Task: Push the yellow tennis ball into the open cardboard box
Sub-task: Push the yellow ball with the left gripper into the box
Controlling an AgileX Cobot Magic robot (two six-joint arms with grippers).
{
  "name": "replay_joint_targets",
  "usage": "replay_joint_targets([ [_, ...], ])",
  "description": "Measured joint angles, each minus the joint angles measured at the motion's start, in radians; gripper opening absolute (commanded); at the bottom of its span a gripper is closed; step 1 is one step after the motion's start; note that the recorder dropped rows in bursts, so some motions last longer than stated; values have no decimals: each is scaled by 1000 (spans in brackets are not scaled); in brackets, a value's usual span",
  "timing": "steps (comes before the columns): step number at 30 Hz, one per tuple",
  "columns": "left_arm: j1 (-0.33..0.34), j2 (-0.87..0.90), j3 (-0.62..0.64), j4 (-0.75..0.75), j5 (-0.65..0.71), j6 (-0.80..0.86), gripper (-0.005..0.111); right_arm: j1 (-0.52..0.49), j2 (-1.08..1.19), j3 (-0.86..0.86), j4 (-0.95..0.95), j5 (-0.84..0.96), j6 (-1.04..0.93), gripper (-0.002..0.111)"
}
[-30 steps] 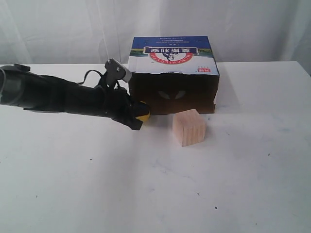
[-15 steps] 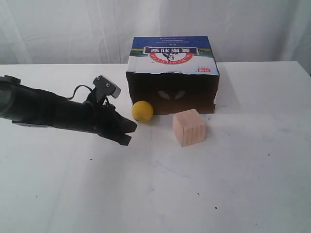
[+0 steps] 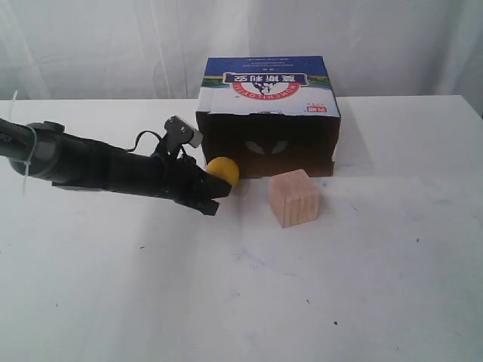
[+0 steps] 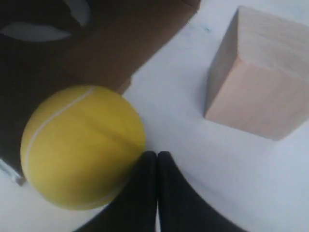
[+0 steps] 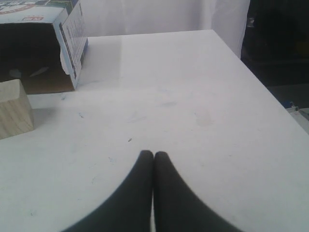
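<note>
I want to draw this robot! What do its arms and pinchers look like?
The left arm is a thick black tube. A small silver-grey bracket sits on its wrist, with a thin black cable looping behind. The left gripper and right gripper each end in two smooth black fingers, curved and tapering.

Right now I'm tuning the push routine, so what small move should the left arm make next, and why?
Probably a short push straight toward the open cardboard box: the shut left gripper appears to sit against the yellow tennis ball, which rests at the box's mouth, not yet inside.
</note>
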Motion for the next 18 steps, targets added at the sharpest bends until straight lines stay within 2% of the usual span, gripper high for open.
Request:
replay_joint_targets([
  [7, 0, 18, -137, 0, -10, 0, 0, 0, 0, 0, 0, 0, 0, 0],
  [18, 0, 5, -126, 0, 15, 0, 0, 0, 0, 0, 0, 0, 0, 0],
])
